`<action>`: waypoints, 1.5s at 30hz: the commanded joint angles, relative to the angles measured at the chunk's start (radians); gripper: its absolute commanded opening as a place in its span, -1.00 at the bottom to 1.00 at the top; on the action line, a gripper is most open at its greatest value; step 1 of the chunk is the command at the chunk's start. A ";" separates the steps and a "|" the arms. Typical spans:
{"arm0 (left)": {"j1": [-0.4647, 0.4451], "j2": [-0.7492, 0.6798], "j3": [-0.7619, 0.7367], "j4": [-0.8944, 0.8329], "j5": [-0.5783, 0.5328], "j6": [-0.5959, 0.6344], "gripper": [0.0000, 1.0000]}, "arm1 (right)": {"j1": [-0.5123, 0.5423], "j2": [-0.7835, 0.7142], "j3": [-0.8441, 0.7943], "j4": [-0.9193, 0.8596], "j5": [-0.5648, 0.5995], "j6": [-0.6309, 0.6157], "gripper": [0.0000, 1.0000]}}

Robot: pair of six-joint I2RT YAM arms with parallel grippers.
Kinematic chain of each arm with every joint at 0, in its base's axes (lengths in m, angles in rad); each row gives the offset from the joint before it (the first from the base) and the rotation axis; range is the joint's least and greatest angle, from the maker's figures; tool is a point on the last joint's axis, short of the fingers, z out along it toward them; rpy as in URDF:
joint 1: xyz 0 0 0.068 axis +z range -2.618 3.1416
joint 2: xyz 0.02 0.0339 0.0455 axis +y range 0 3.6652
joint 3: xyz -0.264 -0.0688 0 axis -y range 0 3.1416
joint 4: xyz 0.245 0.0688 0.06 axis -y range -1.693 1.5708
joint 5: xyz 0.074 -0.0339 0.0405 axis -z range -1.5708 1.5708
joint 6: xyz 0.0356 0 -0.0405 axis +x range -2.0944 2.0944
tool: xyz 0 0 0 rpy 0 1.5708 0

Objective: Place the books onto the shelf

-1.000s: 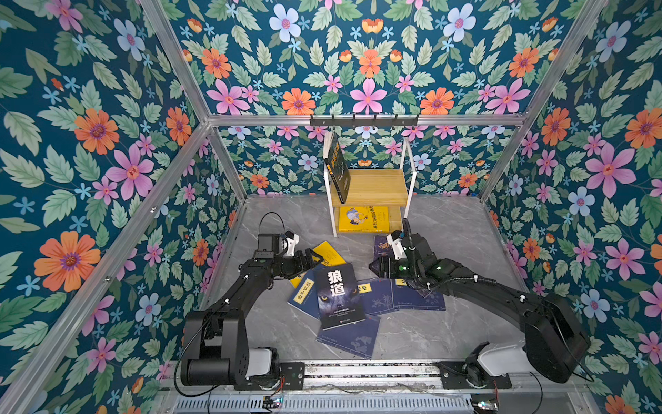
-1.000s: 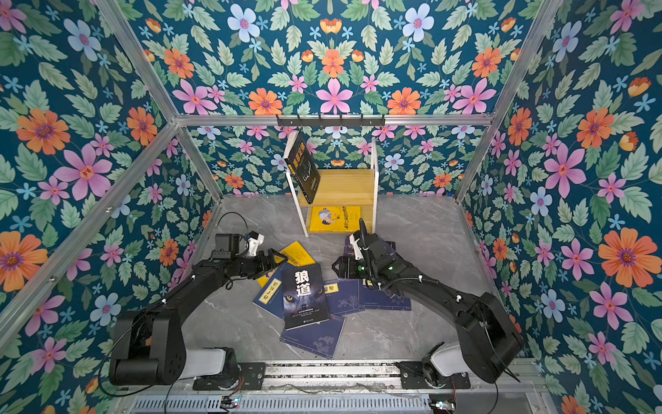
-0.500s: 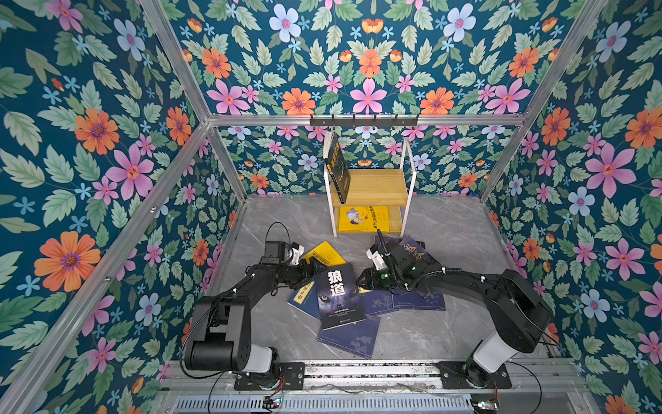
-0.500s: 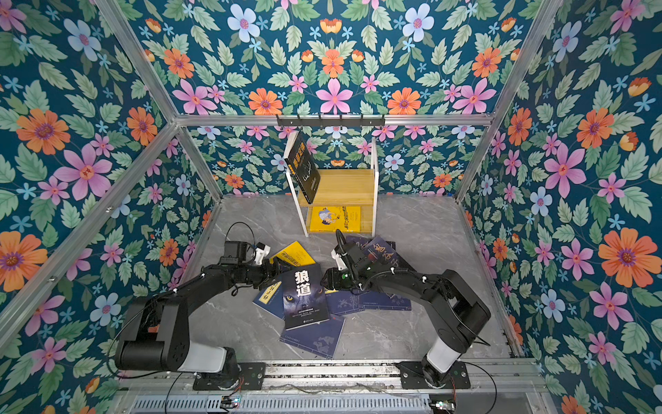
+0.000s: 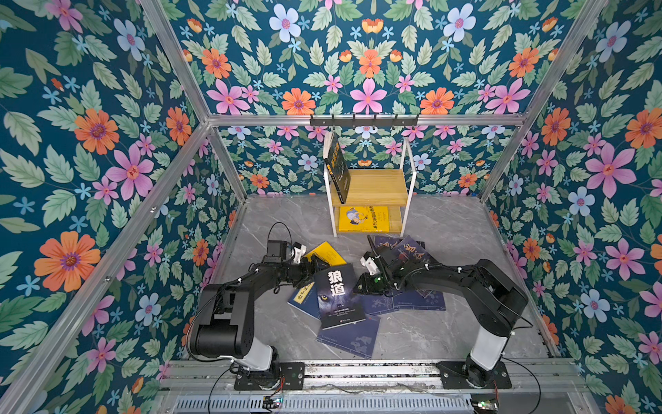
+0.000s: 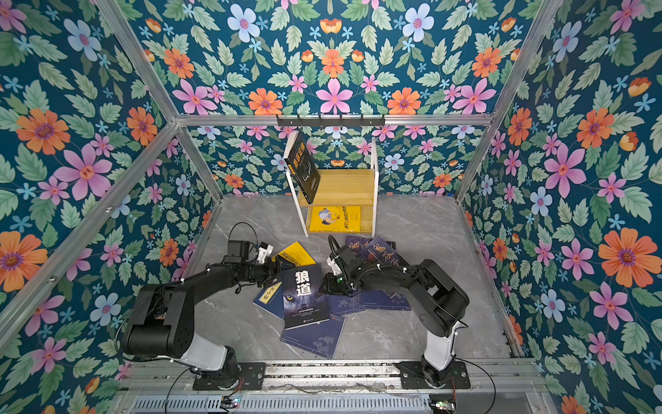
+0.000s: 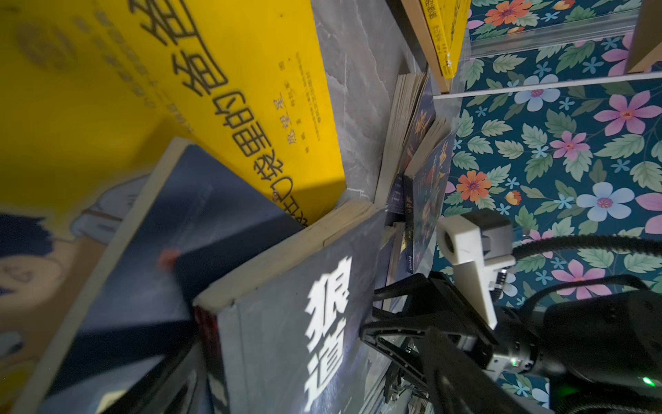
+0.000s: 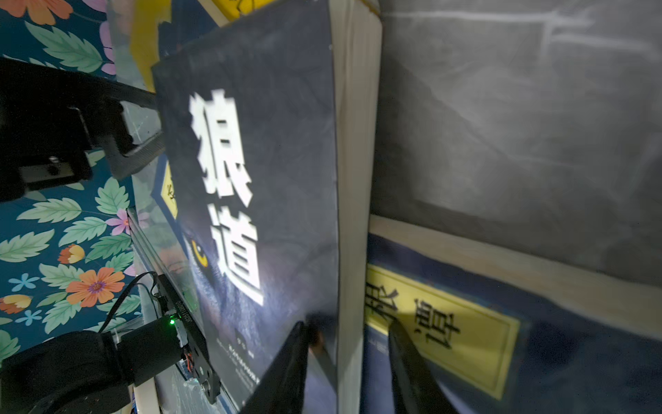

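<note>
My right gripper (image 8: 347,322) straddles the page edge of the black wolf-eyed book (image 5: 338,294), which lies atop other books (image 5: 349,338) on the grey floor (image 5: 283,333). Whether I pinch it, I cannot tell. My left gripper (image 5: 316,267) gapes wide at the opposite edge. The shelf (image 5: 372,186) stands well apart.

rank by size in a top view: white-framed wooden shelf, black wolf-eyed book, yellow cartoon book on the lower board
1. white-framed wooden shelf
2. black wolf-eyed book
3. yellow cartoon book, partly hidden by the shelf
</note>
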 commanded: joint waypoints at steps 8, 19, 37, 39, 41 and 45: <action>-0.007 -0.014 0.005 0.000 -0.031 0.003 0.52 | 0.002 0.028 -0.002 0.029 -0.014 0.009 -0.36; -0.016 -0.028 0.016 0.023 -0.032 -0.001 -0.11 | 0.001 0.028 0.018 0.035 -0.025 0.005 -0.36; -0.028 -0.053 0.066 -0.003 -0.032 0.058 -1.00 | -0.007 -0.074 0.000 0.076 -0.046 -0.031 -0.30; -0.028 -0.063 0.111 -0.034 -0.021 0.094 -1.00 | -0.023 -0.106 -0.003 0.079 -0.057 -0.033 -0.27; -0.029 -0.069 0.161 -0.047 -0.013 0.113 -1.00 | -0.043 -0.144 -0.006 0.076 -0.065 -0.038 -0.21; -0.041 -0.085 0.258 -0.044 0.003 0.149 -1.00 | -0.095 -0.254 -0.020 0.086 -0.057 -0.050 -0.02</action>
